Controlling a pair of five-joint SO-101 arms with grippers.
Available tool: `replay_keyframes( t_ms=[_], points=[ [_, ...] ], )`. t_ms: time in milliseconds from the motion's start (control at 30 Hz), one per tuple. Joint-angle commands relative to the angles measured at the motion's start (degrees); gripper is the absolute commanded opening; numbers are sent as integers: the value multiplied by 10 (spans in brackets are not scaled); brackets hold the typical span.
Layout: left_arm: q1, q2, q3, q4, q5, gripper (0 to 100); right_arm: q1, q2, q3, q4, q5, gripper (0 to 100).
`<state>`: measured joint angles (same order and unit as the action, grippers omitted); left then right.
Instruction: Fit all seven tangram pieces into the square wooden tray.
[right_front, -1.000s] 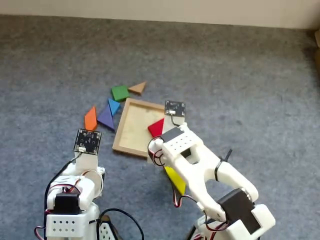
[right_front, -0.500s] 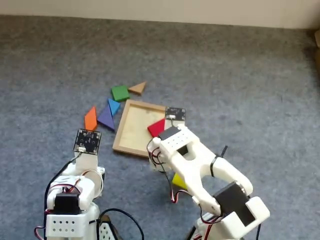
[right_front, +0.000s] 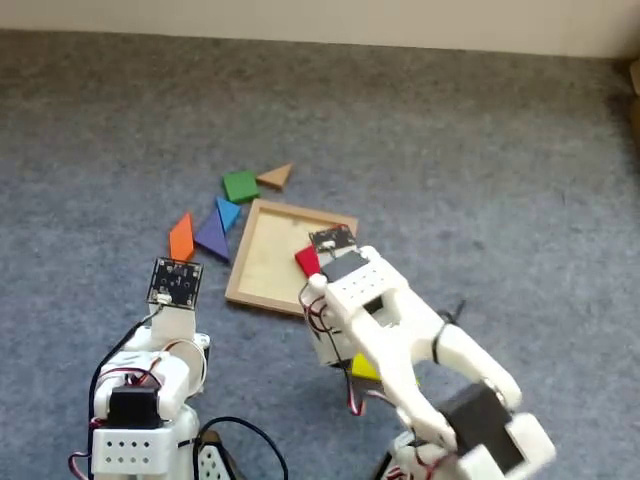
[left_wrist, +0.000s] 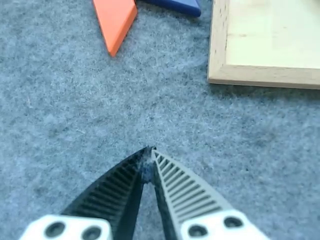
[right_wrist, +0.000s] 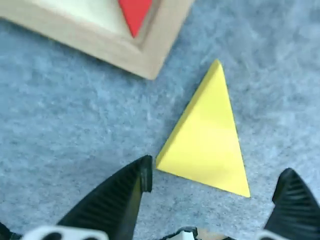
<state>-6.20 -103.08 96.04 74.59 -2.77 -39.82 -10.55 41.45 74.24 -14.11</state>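
Straddling the yellow triangle (right_wrist: 207, 145) on the grey surface (right_front: 480, 150), the right gripper (right_wrist: 216, 175) stands wide open beside a corner of the wooden tray (right_wrist: 145, 57), which holds a red piece (right_wrist: 134, 12); the left gripper (left_wrist: 151, 152) is closed and empty.

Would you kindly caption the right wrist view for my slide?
Open end effector flanks the yellow triangle beside the wooden tray.

One square wooden tray (right_front: 265, 255); seven tangram pieces (right_wrist: 207, 145): apparently five triangles (right_front: 212, 238), one green square (right_front: 240, 186), one orange parallelogram (right_front: 181, 237); two robot arms (right_front: 150, 380).

White arms (right_front: 400, 330) carry black motors (right_front: 130, 408), red-and-black cables (right_front: 318, 318) and ridged fingers (left_wrist: 115, 190).
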Motion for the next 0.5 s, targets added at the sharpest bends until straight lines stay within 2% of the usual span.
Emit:
replay_keyframes(
  t_ms=[0,233,467],
  points=[
    [-6,1,12,2,2,7,-3,-75,28,-6,10,368],
    [-6,1,12,2,2,7,-7,-87,142,-117,23,368],
    [-6,1,12,2,2,7,-5,-92,113,-41,177,368]
  ],
)
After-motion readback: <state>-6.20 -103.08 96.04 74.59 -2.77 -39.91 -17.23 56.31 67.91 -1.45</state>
